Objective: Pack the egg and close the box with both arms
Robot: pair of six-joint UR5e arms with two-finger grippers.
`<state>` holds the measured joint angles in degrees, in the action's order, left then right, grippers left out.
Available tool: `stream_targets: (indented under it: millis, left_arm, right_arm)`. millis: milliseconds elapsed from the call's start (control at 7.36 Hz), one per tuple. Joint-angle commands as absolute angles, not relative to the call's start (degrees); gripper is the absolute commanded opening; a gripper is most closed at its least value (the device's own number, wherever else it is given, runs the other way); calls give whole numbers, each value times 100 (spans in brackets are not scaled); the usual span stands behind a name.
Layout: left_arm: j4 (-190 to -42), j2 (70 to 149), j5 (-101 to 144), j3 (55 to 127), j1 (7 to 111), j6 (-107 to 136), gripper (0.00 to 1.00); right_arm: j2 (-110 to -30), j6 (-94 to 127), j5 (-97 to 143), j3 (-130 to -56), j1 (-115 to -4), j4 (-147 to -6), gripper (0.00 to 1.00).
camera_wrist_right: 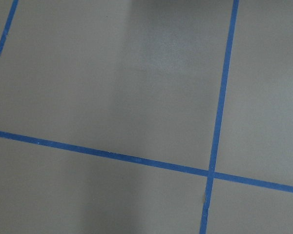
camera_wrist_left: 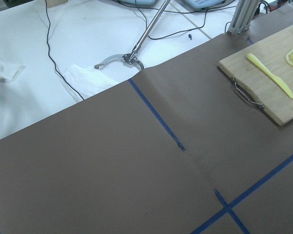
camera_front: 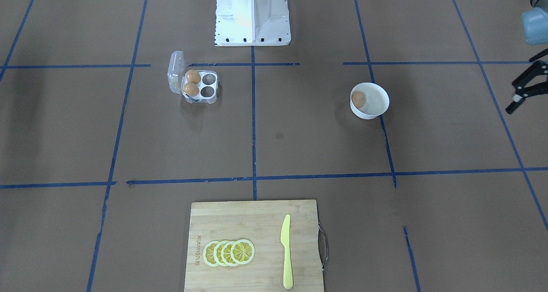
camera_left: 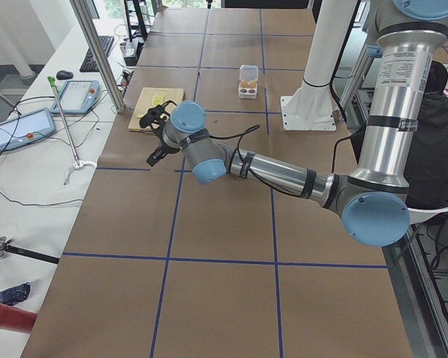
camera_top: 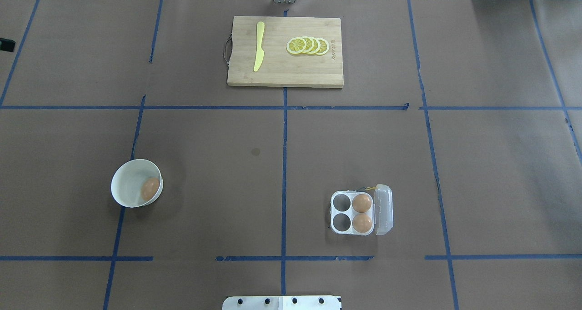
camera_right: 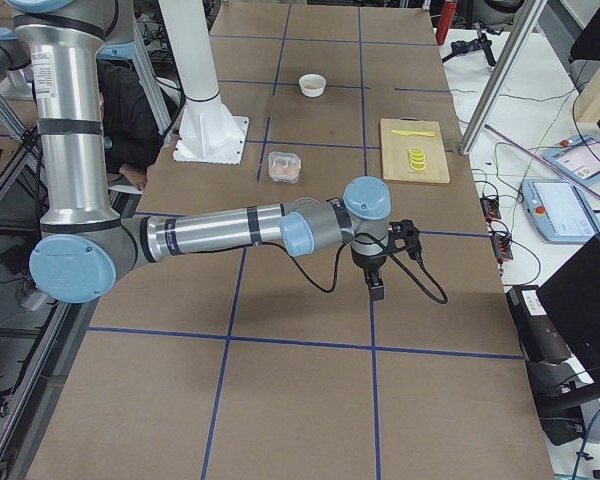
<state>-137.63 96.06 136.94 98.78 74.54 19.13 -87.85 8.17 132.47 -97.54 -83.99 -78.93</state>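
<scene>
The clear egg box (camera_front: 209, 91) stands open with its lid upright; it also shows in the overhead view (camera_top: 341, 219). Two orange-brown eggs (camera_top: 362, 203) sit in the two cups beside the lid, and the other two cups are empty. A third egg (camera_front: 358, 98) lies in the white bowl (camera_front: 376, 90), also seen from overhead (camera_top: 150, 188). My left gripper (camera_front: 523, 86) hovers open and empty, well off to the bowl's side. My right gripper (camera_right: 377, 285) hangs over bare table far from the box; I cannot tell if it is open.
A wooden cutting board (camera_top: 282, 76) at the table's far edge carries a yellow knife (camera_top: 259, 46) and several lemon slices (camera_top: 308, 46). The white base block (camera_front: 252, 22) stands behind the box. Blue tape lines grid the brown table.
</scene>
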Motion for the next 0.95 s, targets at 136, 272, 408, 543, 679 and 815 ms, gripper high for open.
stream_targets:
  millis: [136, 272, 408, 543, 679, 815]
  left_arm:
    - [-13931, 9510, 13685, 10395, 6051, 3203, 100]
    - [-13922, 9318, 13110, 10563, 5560, 3678, 100]
    - [-13817, 9055, 12069, 10799, 4824, 4431, 100]
    - [-13086, 9053, 11772, 11115, 4486, 4726, 96]
    - [-12147, 9053, 11307, 11562, 4065, 5111, 86]
    - [-11877, 9061, 10842, 11592, 3643, 5724, 73]
  right_arm:
    - [-8868, 809, 13219, -9703, -8402, -7664, 100]
    - [-8877, 817, 13219, -9703, -8394, -7664, 100]
    - [-8877, 826, 13219, -9703, -8402, -7647, 100]
    - [-8877, 817, 13219, -9703, -8402, -7646, 100]
    - [-8877, 826, 13219, -9703, -8402, -7638, 100]
    - [-8877, 826, 13227, -9703, -8394, -7646, 100]
